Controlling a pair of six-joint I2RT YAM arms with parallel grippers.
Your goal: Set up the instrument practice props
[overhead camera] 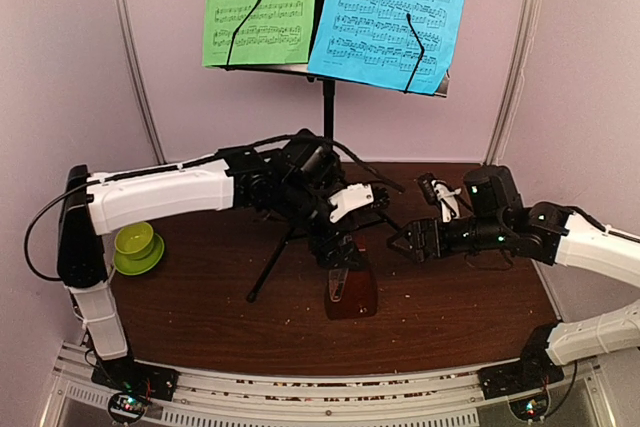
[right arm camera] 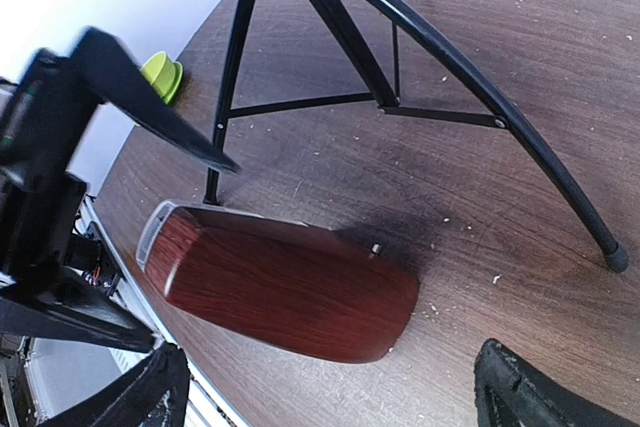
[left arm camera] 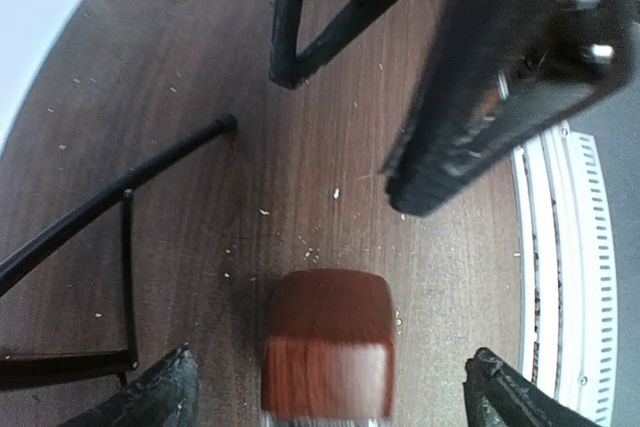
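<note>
Dark red-brown pyramid metronome w/ clear cover (overhead camera: pixel 350 292) stands on the dark wood worktop (overhead camera: pixel 450 307), near front centre, just in front of the black tripod music stand (overhead camera: pixel 327 107). Left fingers (left arm camera: pixel 165 397) are spread wide above it, one on each side of its top, not touching. Right fingers (right arm camera: pixel 530 392) are also spread, w/ the metronome just ahead of them, apart. Green sheet of printed music (overhead camera: pixel 262 2) & blue sheet (overhead camera: pixel 392 12) rest on the stand. Lime green cup and saucer (overhead camera: pixel 137 247) sit well apart at left.
</note>
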